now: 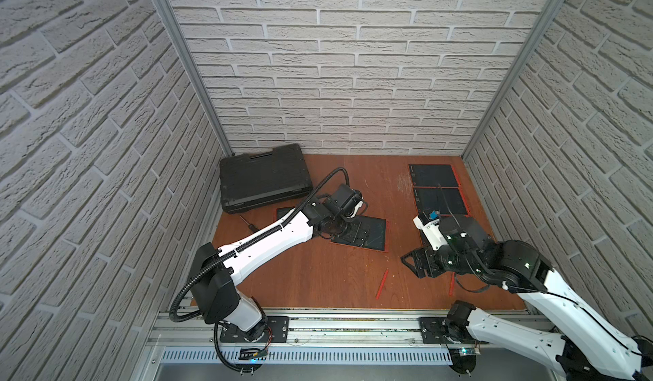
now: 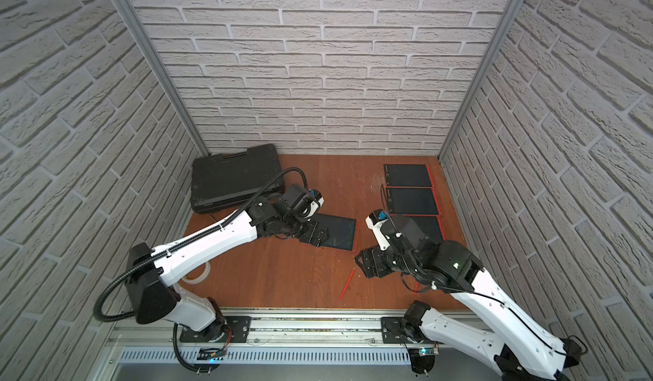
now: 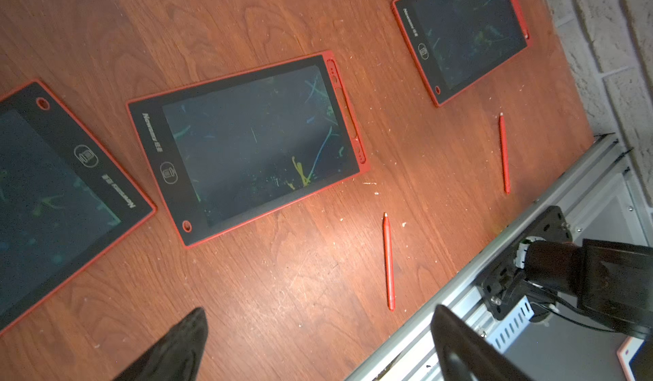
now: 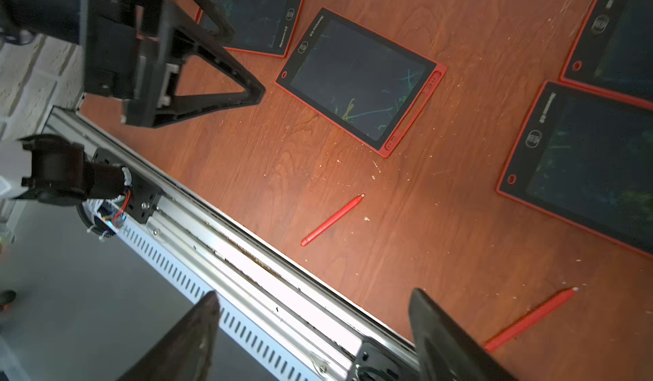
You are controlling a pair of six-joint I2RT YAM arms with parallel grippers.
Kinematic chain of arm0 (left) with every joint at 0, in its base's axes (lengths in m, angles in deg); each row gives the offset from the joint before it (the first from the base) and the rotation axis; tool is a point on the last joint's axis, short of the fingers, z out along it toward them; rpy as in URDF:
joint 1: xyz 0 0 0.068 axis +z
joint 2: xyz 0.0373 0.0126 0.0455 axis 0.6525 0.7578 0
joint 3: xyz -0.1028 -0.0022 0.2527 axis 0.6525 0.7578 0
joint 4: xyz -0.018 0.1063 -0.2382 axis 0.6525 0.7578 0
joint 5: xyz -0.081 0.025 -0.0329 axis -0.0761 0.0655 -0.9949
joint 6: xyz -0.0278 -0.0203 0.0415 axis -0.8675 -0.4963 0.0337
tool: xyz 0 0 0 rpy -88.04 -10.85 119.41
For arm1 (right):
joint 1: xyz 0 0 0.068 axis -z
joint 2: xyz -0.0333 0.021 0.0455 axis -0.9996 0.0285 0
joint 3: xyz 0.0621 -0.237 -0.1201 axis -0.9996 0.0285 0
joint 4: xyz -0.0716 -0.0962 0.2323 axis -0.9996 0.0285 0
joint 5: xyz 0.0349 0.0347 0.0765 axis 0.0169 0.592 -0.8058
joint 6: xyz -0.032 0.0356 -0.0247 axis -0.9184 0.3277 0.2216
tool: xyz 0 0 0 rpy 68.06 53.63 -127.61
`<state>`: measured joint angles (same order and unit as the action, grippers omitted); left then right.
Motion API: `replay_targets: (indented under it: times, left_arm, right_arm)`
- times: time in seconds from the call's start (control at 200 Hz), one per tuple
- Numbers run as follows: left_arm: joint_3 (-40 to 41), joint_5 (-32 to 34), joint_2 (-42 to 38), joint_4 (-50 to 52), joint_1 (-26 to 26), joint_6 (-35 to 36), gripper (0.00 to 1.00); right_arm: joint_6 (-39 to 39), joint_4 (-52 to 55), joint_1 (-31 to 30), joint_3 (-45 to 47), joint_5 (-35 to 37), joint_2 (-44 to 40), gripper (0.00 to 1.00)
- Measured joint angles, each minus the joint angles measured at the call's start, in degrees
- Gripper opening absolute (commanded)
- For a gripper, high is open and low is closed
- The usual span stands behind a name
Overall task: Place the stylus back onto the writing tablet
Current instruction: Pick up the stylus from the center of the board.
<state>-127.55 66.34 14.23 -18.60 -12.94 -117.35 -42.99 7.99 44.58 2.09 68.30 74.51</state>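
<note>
Zero done yet: the slim red plastic stylus [image 4: 332, 220] is lying on the brown wooden table [image 4: 388, 255], near the red-framed black writing tablet [image 4: 357, 79]. Left gripper [image 3: 318, 314] and right gripper [image 4: 314, 296] are hanging wide open, empty.

My stereo head sits high over the front rail [image 1: 353, 321], looking down and in toward the back brick wall [image 1: 335, 79], so both top views take in the whole table [image 1: 335, 277] from far off. The wrist cams ride low and close, each angled across the wood toward that rail. Both catch the middle writing tablet [image 3: 247, 146] and the stylus [image 3: 388, 262] near it.
</note>
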Motion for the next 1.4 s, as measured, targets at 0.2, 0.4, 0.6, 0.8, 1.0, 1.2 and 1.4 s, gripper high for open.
replay_targets:
  times: [0.2,0.4,0.6,0.8,1.0,1.2,1.4]
  left_arm:
    - [0.0,3.0,4.2,-0.3,-7.1,-5.6,0.89]
    - [-0.2,3.1,10.4,-1.7,-11.5,-8.9,0.76]
    - [-2.9,3.0,16.1,-3.0,-14.1,-10.5,0.63]
    - [-3.3,4.3,18.5,-4.5,-15.9,-13.8,0.53]
    - [-6.6,5.3,23.2,-4.7,-17.4,-15.1,0.46]
    - [-7.1,5.1,25.6,-4.6,-17.8,-15.4,0.38]
    - [-7.2,5.0,26.7,-4.6,-18.4,-15.5,0.38]
  right_arm:
    - [-2.5,7.3,0.0,-1.9,-0.1,-4.0,0.96]
    - [-4.3,9.9,0.0,1.3,-0.6,-8.8,0.94]
    - [-5.0,10.6,0.0,4.6,-0.6,-10.4,0.94]
    - [-5.0,10.1,0.0,6.5,-1.1,-10.8,0.94]
    - [-5.1,9.5,0.0,8.0,-1.9,-11.3,0.94]
    - [-5.1,9.2,0.0,9.0,-2.3,-11.9,0.94]
    - [-5.1,8.2,0.0,9.9,-2.2,-13.0,0.94]
